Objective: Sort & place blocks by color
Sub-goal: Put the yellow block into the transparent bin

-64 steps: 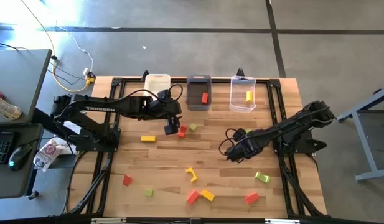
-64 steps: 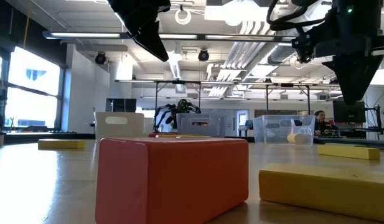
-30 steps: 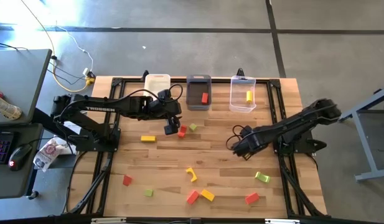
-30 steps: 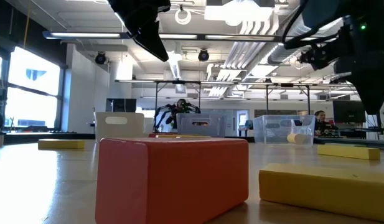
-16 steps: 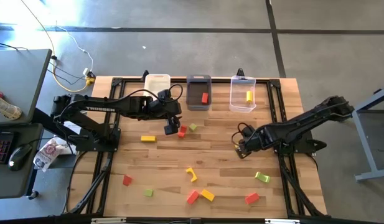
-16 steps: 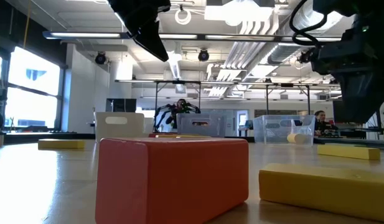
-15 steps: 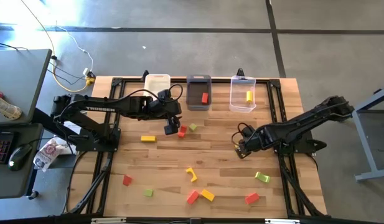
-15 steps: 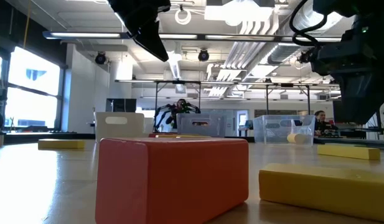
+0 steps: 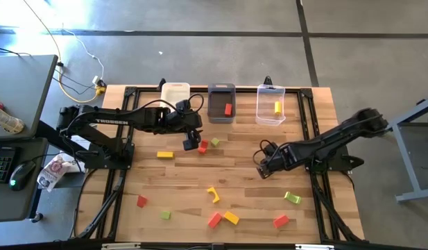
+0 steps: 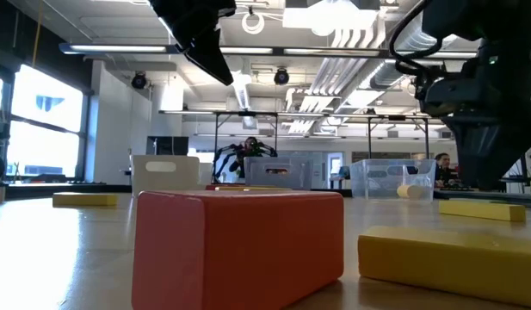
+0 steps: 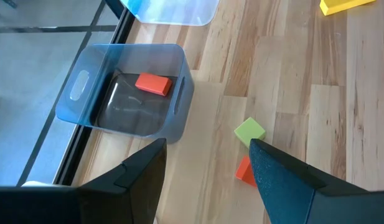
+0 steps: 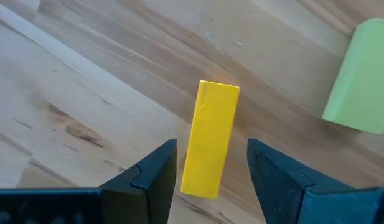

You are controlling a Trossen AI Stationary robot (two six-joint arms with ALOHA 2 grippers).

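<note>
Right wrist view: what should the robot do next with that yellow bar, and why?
Probably lower the right gripper and close on the flat-lying yellow rectangular bar: its open fingers straddle it without touching. The left gripper hovers open near the dark grey bin.

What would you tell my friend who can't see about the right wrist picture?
The right gripper, fingers open, hovers over a yellow bar-shaped block lying on the wooden table, lined up between its two dark fingers. A light green block lies farther off.
</note>
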